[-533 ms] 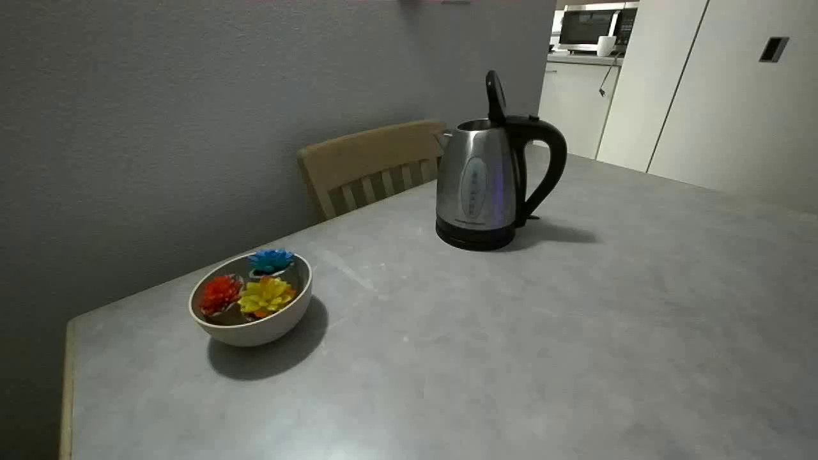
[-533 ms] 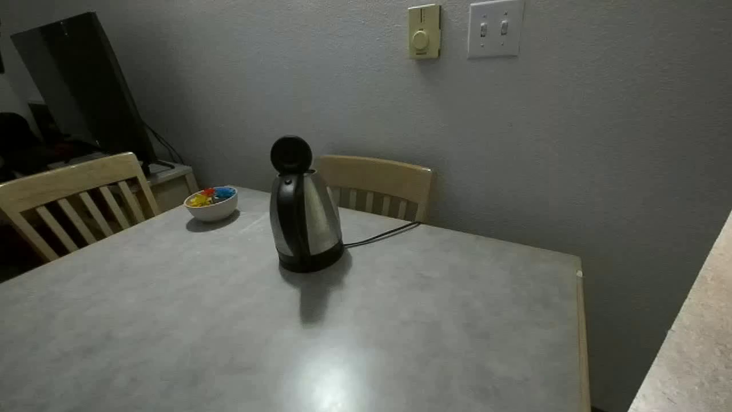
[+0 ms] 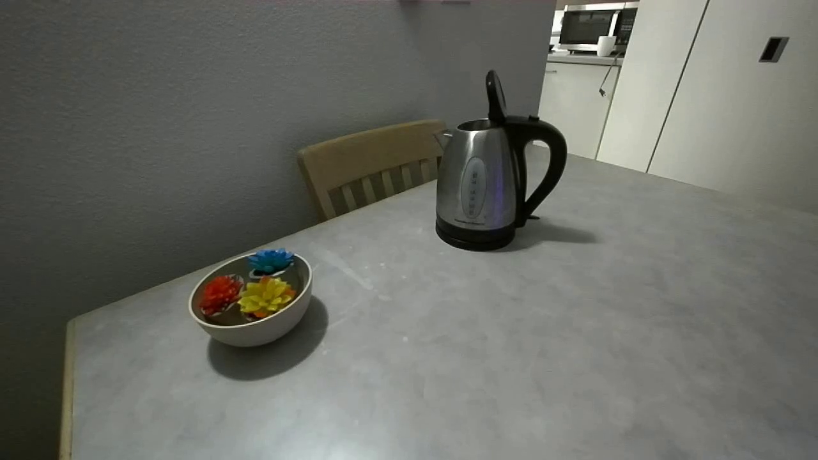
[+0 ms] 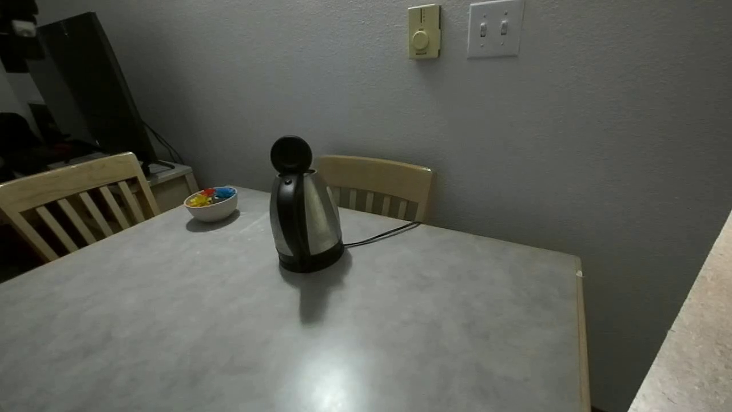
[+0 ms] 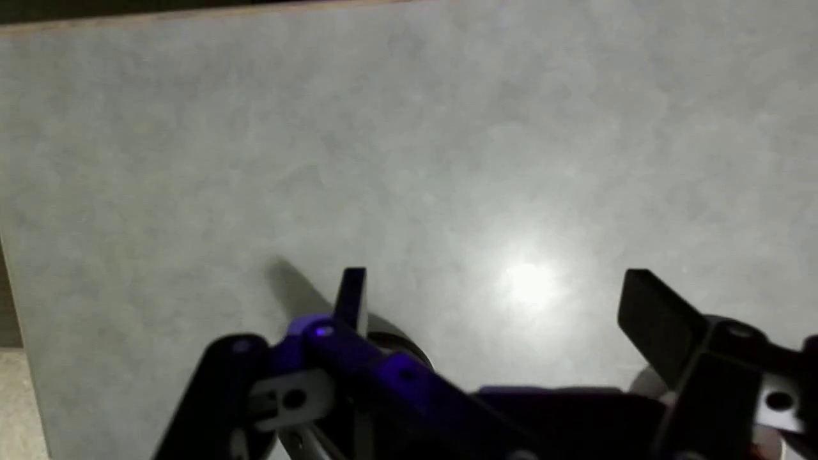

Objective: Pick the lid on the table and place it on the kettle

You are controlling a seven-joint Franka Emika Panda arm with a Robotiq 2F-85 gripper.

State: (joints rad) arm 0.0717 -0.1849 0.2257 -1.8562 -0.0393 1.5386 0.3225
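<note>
The lid (image 3: 495,96) is small, round and black. It stands upright at the top of the kettle (image 3: 476,182), by the handle, not on the table; it also shows in an exterior view (image 4: 291,154). The kettle, steel with a black handle and base, stands upright on the grey table (image 3: 511,358) with its mouth uncovered. It also shows in an exterior view (image 4: 321,214). In the wrist view my gripper (image 5: 496,271) is open and empty above the table. Part of the kettle (image 5: 400,341) shows behind the left finger; the lid cannot be made out there.
A white bowl (image 3: 255,333) with colourful flowers stands near the table's edge, also in an exterior view (image 4: 211,213). A chair (image 4: 374,171) stands behind the kettle. A black cord (image 4: 383,234) runs from its base. A dark shape with a pale patch (image 4: 23,28) is at the upper left.
In an exterior view, the dark shape with a pale patch has come in at the upper left corner. The kettle, its lid and the bowl have not moved.
</note>
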